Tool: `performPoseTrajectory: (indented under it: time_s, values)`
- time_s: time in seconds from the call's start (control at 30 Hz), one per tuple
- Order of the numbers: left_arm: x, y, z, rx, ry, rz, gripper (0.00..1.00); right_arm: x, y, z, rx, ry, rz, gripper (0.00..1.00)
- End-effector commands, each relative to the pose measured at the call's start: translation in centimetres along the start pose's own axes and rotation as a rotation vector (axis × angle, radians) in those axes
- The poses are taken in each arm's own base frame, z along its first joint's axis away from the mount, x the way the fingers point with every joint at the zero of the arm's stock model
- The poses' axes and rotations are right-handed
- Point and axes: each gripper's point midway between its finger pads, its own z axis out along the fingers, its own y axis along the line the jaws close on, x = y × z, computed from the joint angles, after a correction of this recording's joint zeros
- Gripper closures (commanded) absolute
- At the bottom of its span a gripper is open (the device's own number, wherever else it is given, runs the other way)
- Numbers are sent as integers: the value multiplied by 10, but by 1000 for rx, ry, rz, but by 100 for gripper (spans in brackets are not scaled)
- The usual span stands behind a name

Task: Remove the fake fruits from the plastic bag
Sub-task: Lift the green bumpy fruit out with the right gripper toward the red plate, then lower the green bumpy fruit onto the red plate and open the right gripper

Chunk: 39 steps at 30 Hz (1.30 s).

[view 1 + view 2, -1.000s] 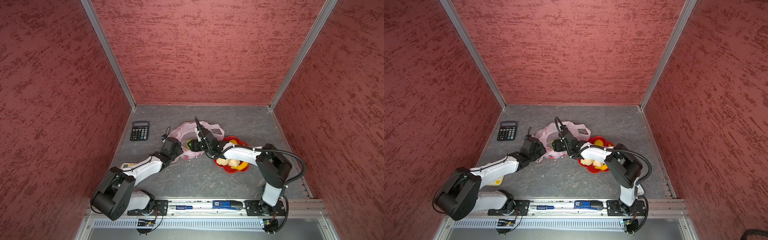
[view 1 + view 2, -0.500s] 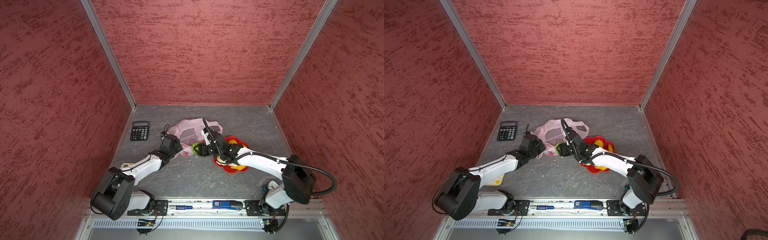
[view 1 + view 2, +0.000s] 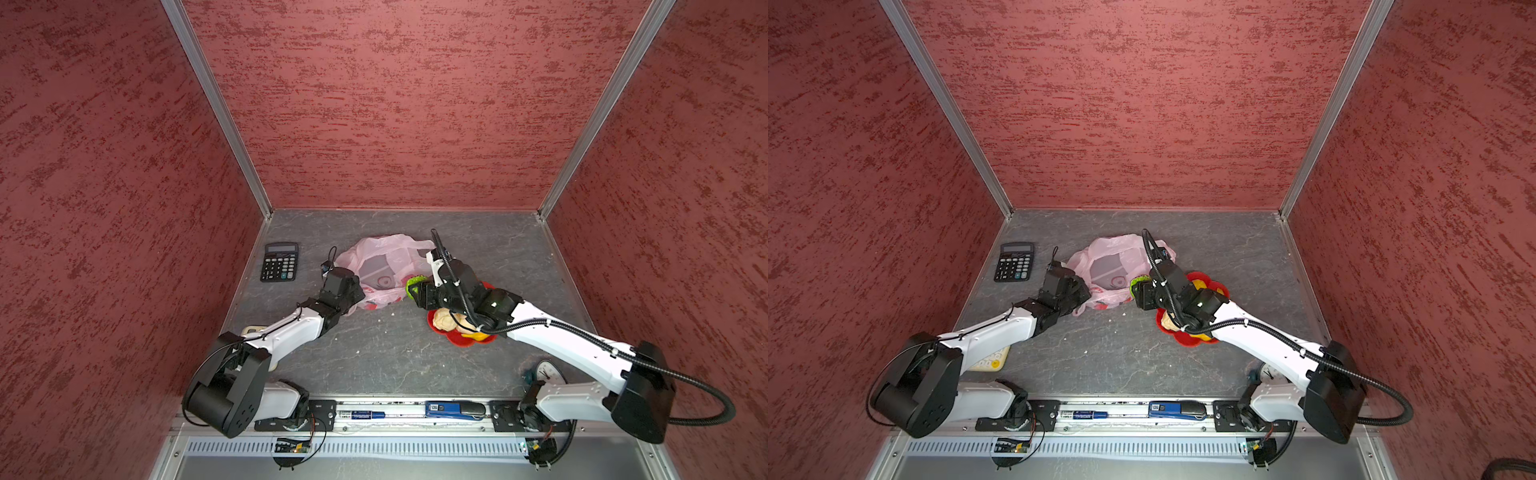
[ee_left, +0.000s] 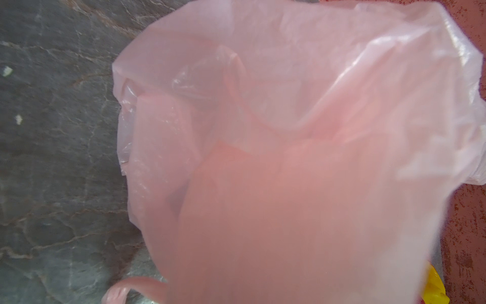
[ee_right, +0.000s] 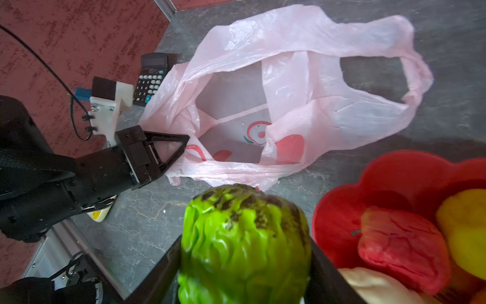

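Note:
The pale-pink plastic bag (image 3: 382, 266) (image 3: 1113, 262) (image 5: 302, 86) lies crumpled mid-table, its mouth open; the inside that shows in the right wrist view holds no fruit. My left gripper (image 3: 355, 291) (image 3: 1084, 291) (image 5: 184, 142) is shut on the bag's near edge, and the bag (image 4: 289, 131) covers most of the left wrist view, hiding the jaws. My right gripper (image 3: 417, 291) (image 3: 1138, 293) (image 5: 244, 250) is shut on the bumpy green fruit (image 3: 415, 283) (image 3: 1135, 283) (image 5: 244, 237), just outside the bag. Red (image 5: 402, 247), yellow (image 5: 462, 218) and cream (image 3: 442, 320) fruits lie in the dish.
The red flower-shaped dish (image 3: 461, 341) (image 3: 1187, 340) (image 5: 394, 163) sits right of the bag, under my right wrist. A black calculator (image 3: 279, 262) (image 3: 1014, 262) lies at the back left. A small clock (image 3: 548, 372) rests at the front right, and a cream device (image 3: 992, 361) under my left arm.
My right gripper has drawn back out of the bag toward the right with the green fruit in it. The bag has spread open. My left gripper has kept its hold.

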Motion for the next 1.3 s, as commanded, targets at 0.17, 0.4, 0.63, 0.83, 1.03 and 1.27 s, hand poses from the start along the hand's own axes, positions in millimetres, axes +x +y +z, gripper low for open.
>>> performPoseTrajectory:
  time_s: [0.17, 0.4, 0.63, 0.83, 1.03, 1.27]
  values:
    - [-4, -5, -2, 24, -12, 9, 99, -15, -51, -19, 161, -39, -2, 65]
    - [0, -4, -1, 22, 0, 10, 99, -21, -90, -16, 219, -51, 40, 66]
    - [2, -4, -1, 20, 3, 11, 99, -22, -112, -10, 259, -44, 54, 66]
    - [3, -6, 0, 21, 7, 14, 99, -24, -123, 3, 270, -36, 63, 66]
    - [2, -4, -2, 16, 4, 16, 99, -28, -134, 21, 283, -23, 69, 66]
    - [3, -2, -2, 10, 4, 13, 99, -31, -141, 32, 296, -9, 66, 67]
